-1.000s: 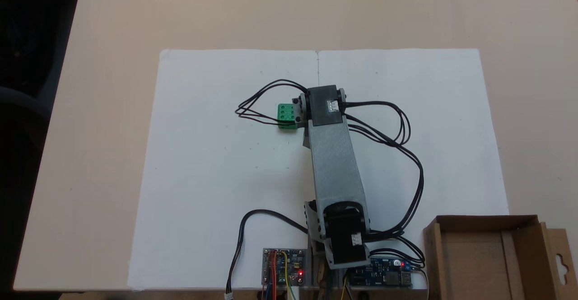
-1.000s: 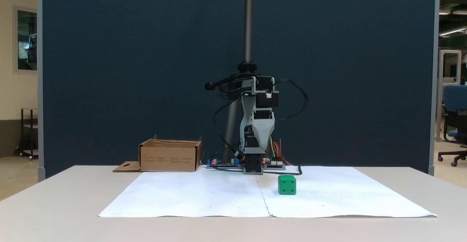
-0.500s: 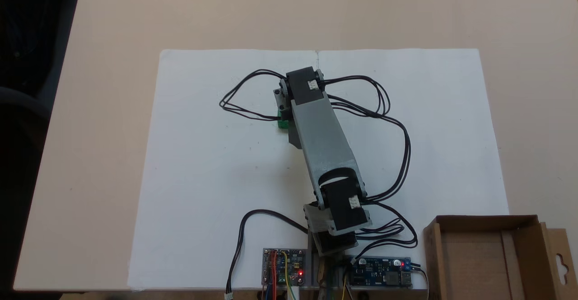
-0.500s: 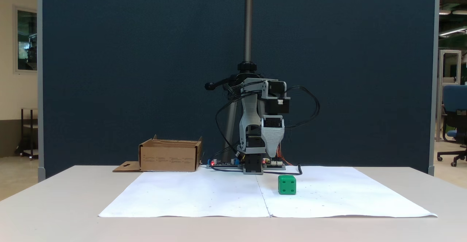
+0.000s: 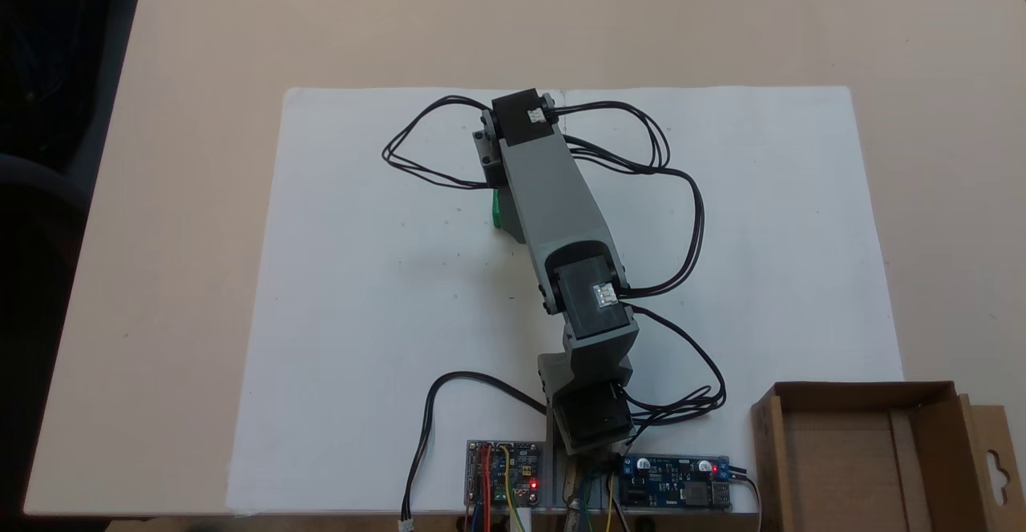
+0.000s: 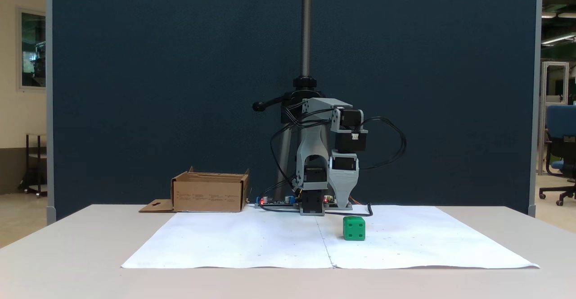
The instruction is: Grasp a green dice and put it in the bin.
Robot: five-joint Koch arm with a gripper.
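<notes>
Bin sitting at table's 9 o'clock side. Gripper hanging jaws-down above and just behind green dice, which is resting on white paper; spread unreadable. Judging dice light, rigid, slick: pinching opposite flat faces.

Faint print lines on the bin's front wall are too small to read.

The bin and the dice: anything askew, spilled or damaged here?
Nothing stands out. The bin stands upright on the table, one flap lying flat beside it. The green dice sits square on the white paper, untouched.
</notes>
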